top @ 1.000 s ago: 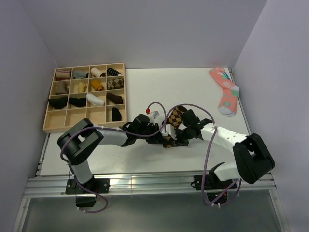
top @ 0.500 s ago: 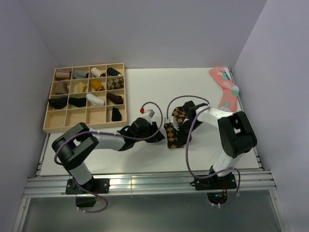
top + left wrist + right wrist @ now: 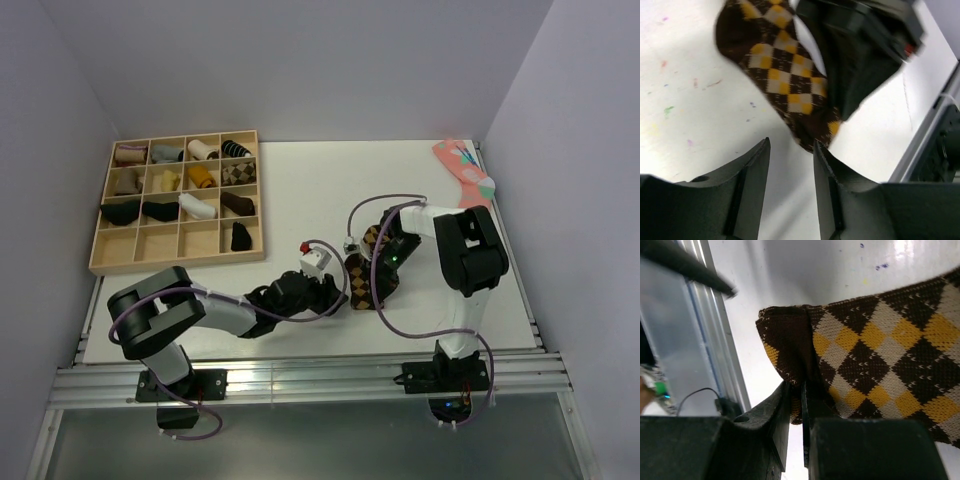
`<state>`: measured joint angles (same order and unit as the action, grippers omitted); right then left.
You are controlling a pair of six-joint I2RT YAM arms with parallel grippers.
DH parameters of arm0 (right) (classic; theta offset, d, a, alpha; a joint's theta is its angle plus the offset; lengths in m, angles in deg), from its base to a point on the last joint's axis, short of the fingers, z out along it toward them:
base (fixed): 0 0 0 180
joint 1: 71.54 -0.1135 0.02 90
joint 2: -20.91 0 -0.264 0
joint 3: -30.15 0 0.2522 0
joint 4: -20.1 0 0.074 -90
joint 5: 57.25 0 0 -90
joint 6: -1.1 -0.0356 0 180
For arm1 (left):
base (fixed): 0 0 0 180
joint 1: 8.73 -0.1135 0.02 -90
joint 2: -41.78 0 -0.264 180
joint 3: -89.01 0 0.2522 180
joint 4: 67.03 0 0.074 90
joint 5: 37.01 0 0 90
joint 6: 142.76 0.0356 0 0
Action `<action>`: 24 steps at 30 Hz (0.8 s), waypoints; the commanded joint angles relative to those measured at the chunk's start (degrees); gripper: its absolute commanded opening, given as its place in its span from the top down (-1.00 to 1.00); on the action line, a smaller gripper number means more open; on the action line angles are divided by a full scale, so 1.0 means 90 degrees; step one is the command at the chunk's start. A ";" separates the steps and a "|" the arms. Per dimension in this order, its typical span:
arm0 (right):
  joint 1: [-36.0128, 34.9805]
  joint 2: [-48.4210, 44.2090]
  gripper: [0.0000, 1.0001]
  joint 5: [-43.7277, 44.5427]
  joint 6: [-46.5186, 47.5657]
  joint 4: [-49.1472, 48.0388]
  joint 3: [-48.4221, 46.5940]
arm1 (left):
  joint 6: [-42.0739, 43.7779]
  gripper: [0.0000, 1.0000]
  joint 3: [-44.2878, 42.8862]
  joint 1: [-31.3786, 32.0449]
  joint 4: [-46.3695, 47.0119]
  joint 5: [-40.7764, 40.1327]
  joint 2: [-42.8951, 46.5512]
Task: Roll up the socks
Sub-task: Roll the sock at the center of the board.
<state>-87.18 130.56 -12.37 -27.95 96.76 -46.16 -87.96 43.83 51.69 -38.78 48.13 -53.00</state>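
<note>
The socks [image 3: 364,272] are one dark brown piece with orange-tan argyle diamonds, lying on the white table between both grippers. In the left wrist view the socks [image 3: 782,80] stretch away from my left gripper [image 3: 791,145], whose jaws stand apart with only table between them; the right finger's tip just touches the sock's near end. My right gripper [image 3: 802,388] is shut on the socks' [image 3: 880,340] dark folded edge. From above, the left gripper [image 3: 338,291] sits just left of the sock and the right gripper [image 3: 384,263] just right of it.
A wooden compartment tray [image 3: 96,240] with several rolled socks stands at the back left. A pink sock with teal patches [image 3: 466,176] lies at the back right. An aluminium rail [image 3: 300,376] runs along the table's near edge, close to the right gripper.
My left gripper has opened and let go of the sock. The right arm has folded inward, still pinching the sock, which now lies lower and straighter.
</note>
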 commanded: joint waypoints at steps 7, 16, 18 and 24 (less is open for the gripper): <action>0.0263 0.0541 0.88 0.0326 -0.0336 0.0248 -0.0463 | 0.1313 -0.11 -0.0034 0.0278 0.1610 0.0530 -0.0083; 0.0331 0.0737 0.90 0.0385 -0.0590 0.0375 -0.0629 | 0.1714 -0.29 -0.0561 0.0288 0.1474 0.1263 -0.0699; 0.0341 0.0727 0.90 0.0404 -0.0581 0.0375 -0.0609 | 0.1792 -0.28 -0.0601 0.0288 0.1454 0.1234 -0.0835; 0.0341 0.0786 0.90 0.0385 -0.0590 0.0453 -0.0658 | 0.1977 -0.28 -0.0767 0.0278 0.1425 0.1321 -0.1050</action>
<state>-84.76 135.93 -12.57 -33.83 101.37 -50.44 -72.72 39.24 53.98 -28.24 58.05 -61.63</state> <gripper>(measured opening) 0.166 0.640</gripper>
